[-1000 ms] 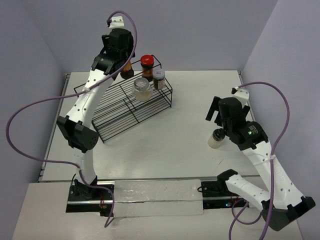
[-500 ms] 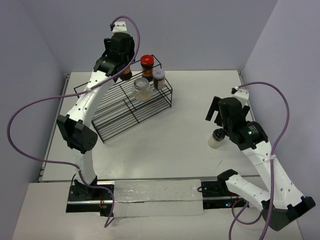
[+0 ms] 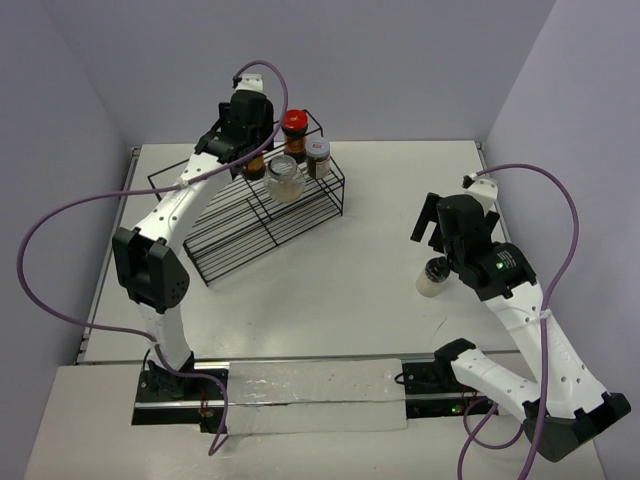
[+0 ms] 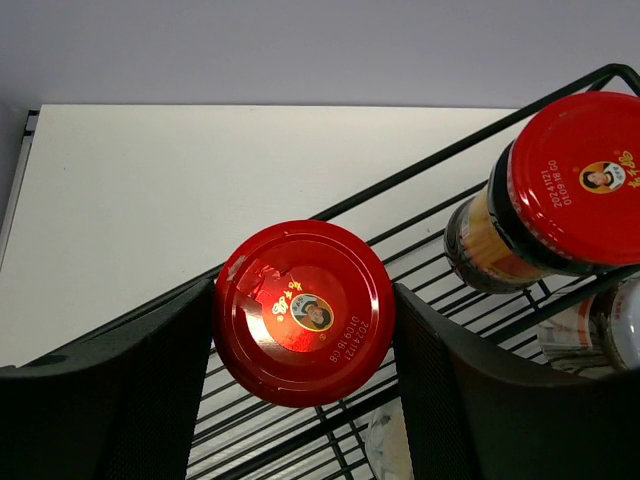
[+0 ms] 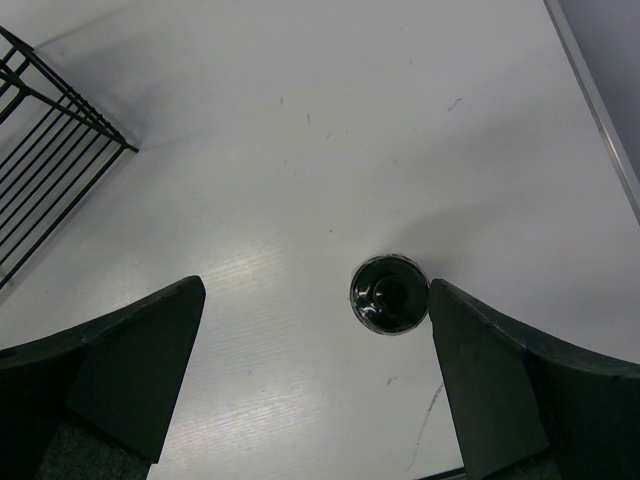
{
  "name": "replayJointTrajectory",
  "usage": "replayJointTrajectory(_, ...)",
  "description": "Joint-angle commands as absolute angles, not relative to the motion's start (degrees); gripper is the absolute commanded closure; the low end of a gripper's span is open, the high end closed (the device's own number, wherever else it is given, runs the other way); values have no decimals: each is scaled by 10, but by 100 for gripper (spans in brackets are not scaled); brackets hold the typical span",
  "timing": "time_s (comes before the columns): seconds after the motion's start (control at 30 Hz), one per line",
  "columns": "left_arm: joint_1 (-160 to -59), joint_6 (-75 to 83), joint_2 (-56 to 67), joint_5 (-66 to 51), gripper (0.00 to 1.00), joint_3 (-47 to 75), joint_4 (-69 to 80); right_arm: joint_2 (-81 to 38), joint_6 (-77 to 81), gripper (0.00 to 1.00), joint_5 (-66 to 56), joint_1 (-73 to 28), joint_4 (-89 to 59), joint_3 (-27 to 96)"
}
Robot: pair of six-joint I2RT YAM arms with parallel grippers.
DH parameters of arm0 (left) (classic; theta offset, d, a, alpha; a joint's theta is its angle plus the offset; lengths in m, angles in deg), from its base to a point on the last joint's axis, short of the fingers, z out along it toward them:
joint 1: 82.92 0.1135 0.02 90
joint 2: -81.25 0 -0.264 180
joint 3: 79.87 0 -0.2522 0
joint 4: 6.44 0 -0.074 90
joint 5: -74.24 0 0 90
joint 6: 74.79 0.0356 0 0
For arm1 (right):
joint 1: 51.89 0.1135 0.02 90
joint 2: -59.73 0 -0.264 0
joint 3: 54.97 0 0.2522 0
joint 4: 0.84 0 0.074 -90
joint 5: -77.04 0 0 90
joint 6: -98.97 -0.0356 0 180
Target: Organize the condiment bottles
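The left gripper (image 4: 303, 342) is pinching a red-lidded jar (image 4: 300, 300) by its lid, with one finger pressing on each side. It is holding the jar upright at the far end of the black wire rack (image 3: 240, 235). The second red-lidded jar (image 4: 575, 180) is standing just beside it on the rack, apart from it. The grey-lidded jar (image 3: 318, 155) is next along, and the clear pale jar (image 3: 284, 178) is sitting in front. I cannot tell whether the held jar's base is already resting on the wires.

This looks like the placing step for the fourth bottle. The next move is probably to settle the jar flat on the wires, spread the fingers, and rise straight up without nudging its neighbour.

The right gripper (image 5: 315, 290) is hovering with its jaws spread wide above the black-lidded jar (image 5: 388, 295). That jar is standing alone on the white table (image 3: 330, 290), well apart from the rack. It is sitting closer to the right-hand finger, so the gripper likely needs centring before it descends.
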State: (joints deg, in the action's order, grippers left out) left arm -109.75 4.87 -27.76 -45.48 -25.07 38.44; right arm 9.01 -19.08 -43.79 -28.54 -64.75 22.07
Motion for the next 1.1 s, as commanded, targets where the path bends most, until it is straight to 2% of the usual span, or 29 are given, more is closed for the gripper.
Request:
replayJointTrajectory(0.0, -1096, 32, -205, -442, 90, -241, 284, 92, -195, 0, -442, -287, -628, 214)
replayJointTrajectory(0.27, -1104, 15, -202, -433, 90, -220, 266, 88, -194, 0, -439, -287, -626, 216)
replayJointTrajectory(0.83, -1123, 0, -289, -405, 90, -304, 284, 96, -195, 0, -444, -287, -635, 213)
replayJointTrajectory(1.03, -1130, 10, -302, -409, 90, -298, 289, 99, -196, 0, -447, -287, -634, 210)
replayJointTrajectory(1.07, -1130, 10, -303, -411, 86, -300, 295, 99, -195, 0, -446, -287, -634, 209)
